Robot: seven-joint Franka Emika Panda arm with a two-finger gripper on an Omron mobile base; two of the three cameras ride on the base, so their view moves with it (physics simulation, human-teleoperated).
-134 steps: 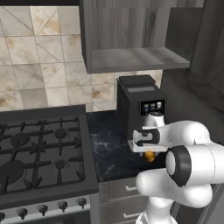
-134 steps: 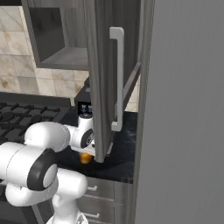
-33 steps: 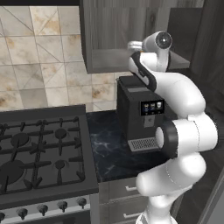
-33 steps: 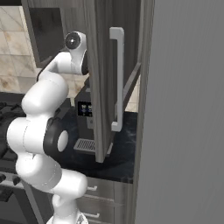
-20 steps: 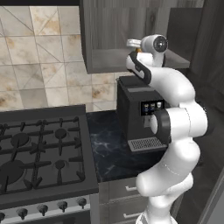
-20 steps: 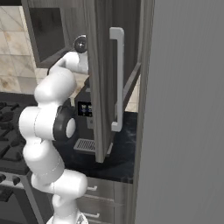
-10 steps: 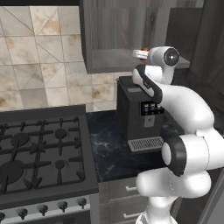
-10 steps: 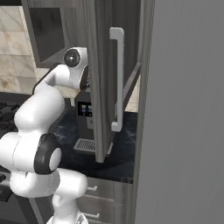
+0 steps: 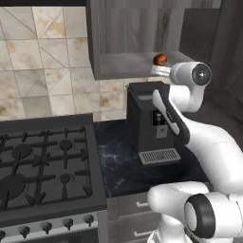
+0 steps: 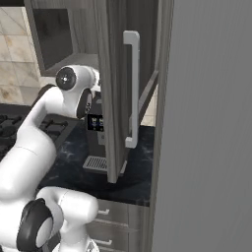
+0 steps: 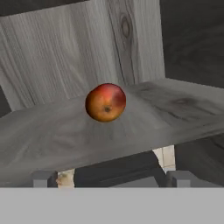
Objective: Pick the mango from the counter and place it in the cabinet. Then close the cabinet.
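Now the mango (image 11: 105, 102) sits alone on the cabinet (image 9: 124, 64) shelf, the gripper (image 11: 105, 178) spread wide and empty just outside it, so next comes swinging the door (image 10: 115, 88) shut.

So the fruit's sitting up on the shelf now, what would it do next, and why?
Probably draw the gripper back from the shelf and go for the door's handle: the mango rests alone on the cabinet shelf, the fingertips apart and empty, and the door stands open.
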